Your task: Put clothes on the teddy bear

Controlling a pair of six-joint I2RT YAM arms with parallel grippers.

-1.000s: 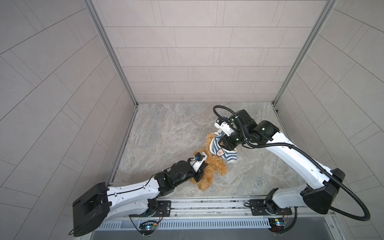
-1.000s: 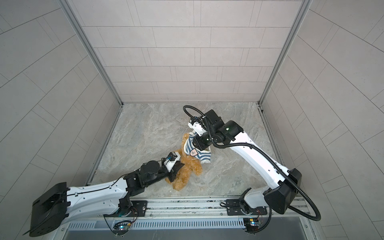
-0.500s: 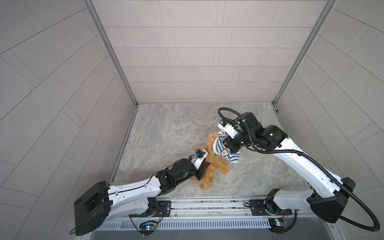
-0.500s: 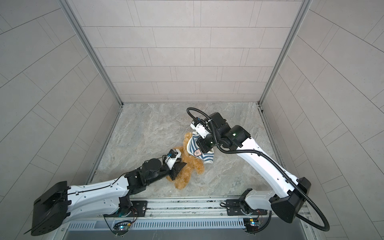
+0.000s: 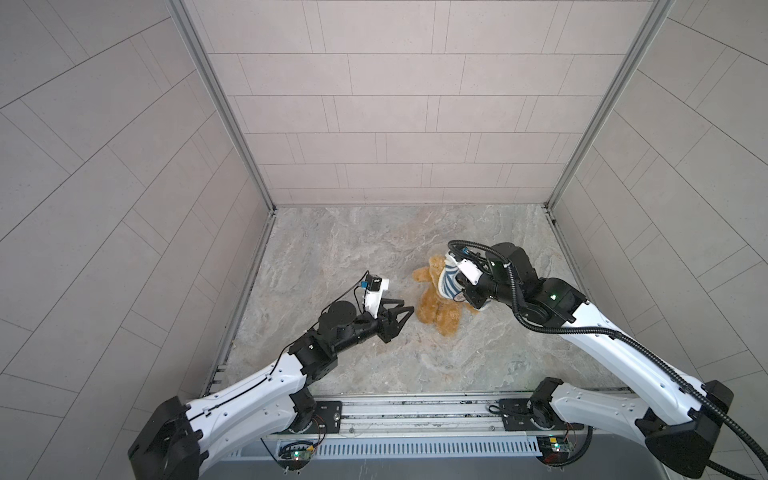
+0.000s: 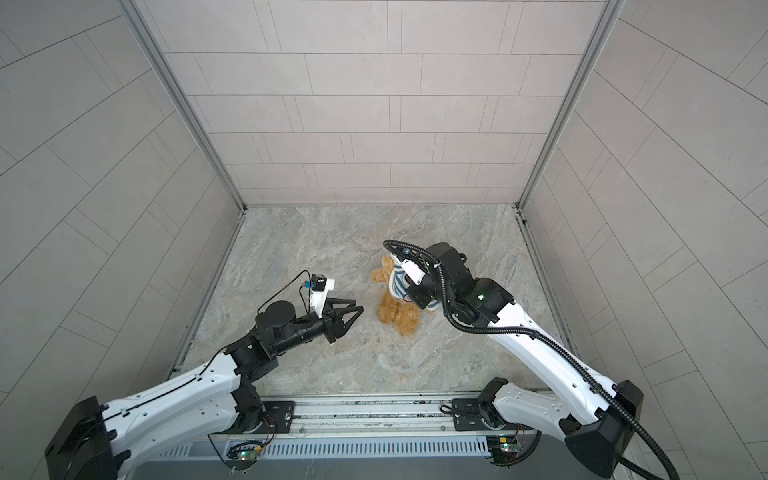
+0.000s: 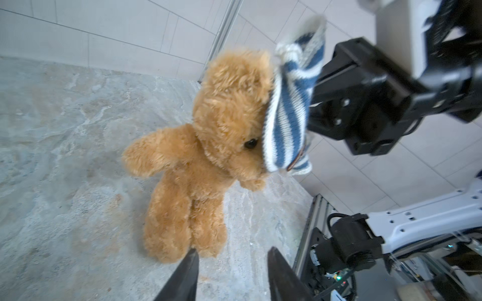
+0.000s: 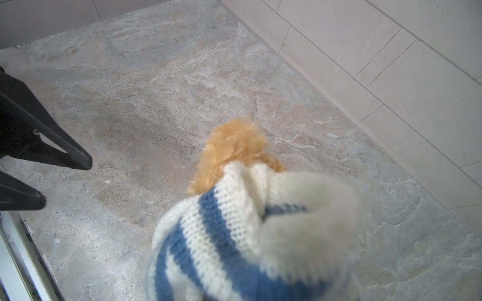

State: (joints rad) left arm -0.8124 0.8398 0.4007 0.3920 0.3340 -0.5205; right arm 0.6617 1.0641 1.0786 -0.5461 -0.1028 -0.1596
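In both top views the teddy bear (image 5: pixel 436 309) is near the middle of the stone floor (image 5: pixel 353 249), a bit to the right. It is up on its legs, not lying flat. A blue and white striped shirt (image 5: pixel 449 284) sits on its head. The right gripper (image 5: pixel 459 289) is right at the shirt, and its tips are hidden in the cloth. It is pinched tight on the shirt. The left gripper (image 5: pixel 408 304) is just beside the teddy bear, on the left, and does not touch it. Its 2 fingers are partly apart and hold nothing.

The left wrist view shows the teddy bear (image 7: pixel 203 156) upright, with its feet down on the floor. 1 arm sticks out to the side. The shirt (image 7: pixel 287 117) is pulled over 1 side of its head, so only 1 black eye shows. The top of the shirt is bunched up at the black right gripper. The 2 dark fingers (image 7: pixel 187 271) of the left gripper stand apart, just short of the feet.

In the right wrist view the shirt (image 8: pixel 234 234) fills the near part and looks blurry. A tuft of brown fur pokes out past it. The left gripper (image 8: pixel 66 182) shows at the edge, its fingers apart and empty.
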